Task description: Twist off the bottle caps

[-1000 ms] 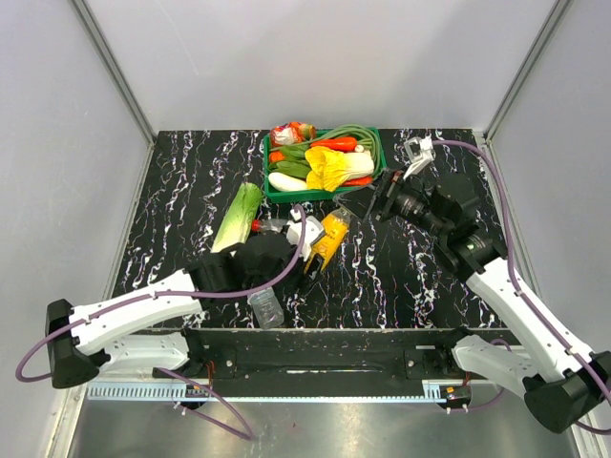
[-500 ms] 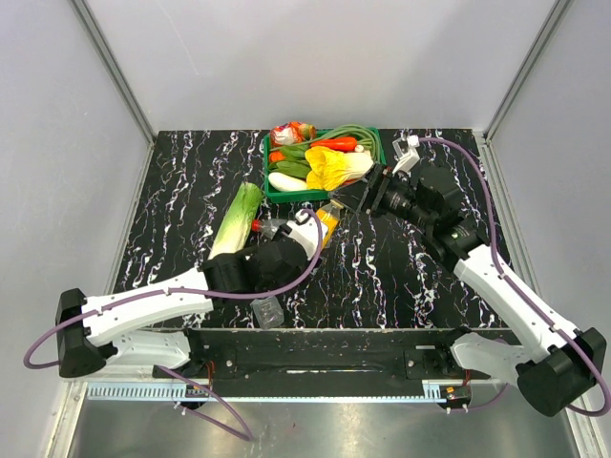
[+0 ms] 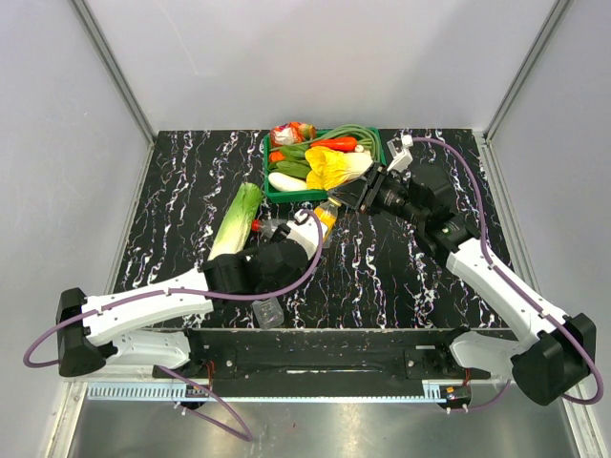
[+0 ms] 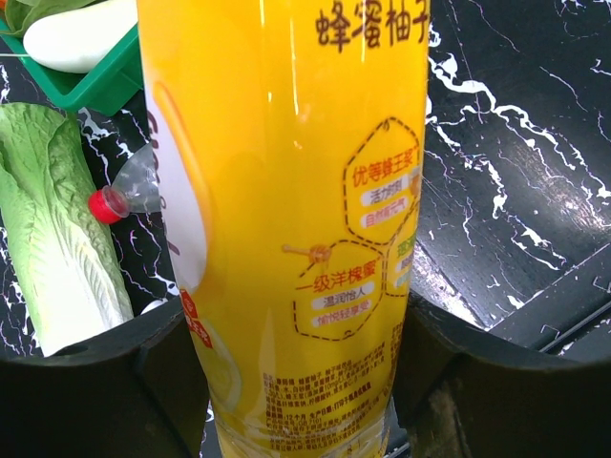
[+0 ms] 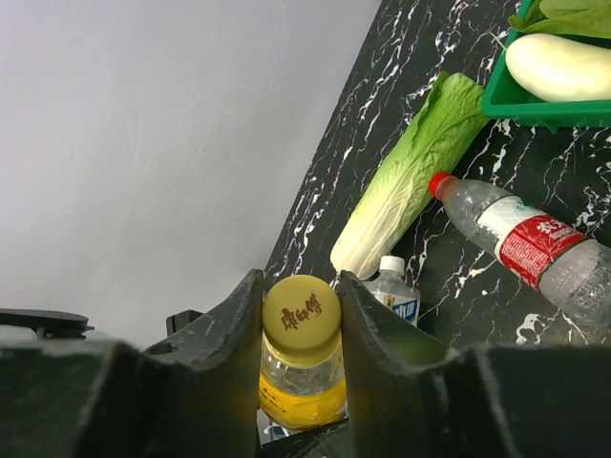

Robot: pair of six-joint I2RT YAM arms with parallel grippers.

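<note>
The yellow cap (image 5: 302, 320) sits squarely between the fingers of the right hand (image 5: 302, 307). The fingers are drawn narrow and lie against its two sides. The cap is round and mustard-yellow with dark red writing on top. It is screwed onto a yellow bottle (image 4: 286, 191), whose clear neck shows just under it. The left hand (image 4: 294, 382) clamps that bottle's lower body between its two dark fingers.

Past the right hand's fingers, up and to the right in its wrist view, the red cap (image 5: 440, 183) closes a clear bottle (image 5: 535, 253). That bottle lies on the desk (image 3: 191, 191) with its cap end just beside a cabbage (image 5: 410, 172). The white cap (image 5: 391, 264) peeks out just beyond the right finger, on another small bottle.

A second ago the right hand was already close to the yellow bottle's cap, its fingers wide open. Both arms have since drawn together, and the right hand has come onto the cap.
</note>
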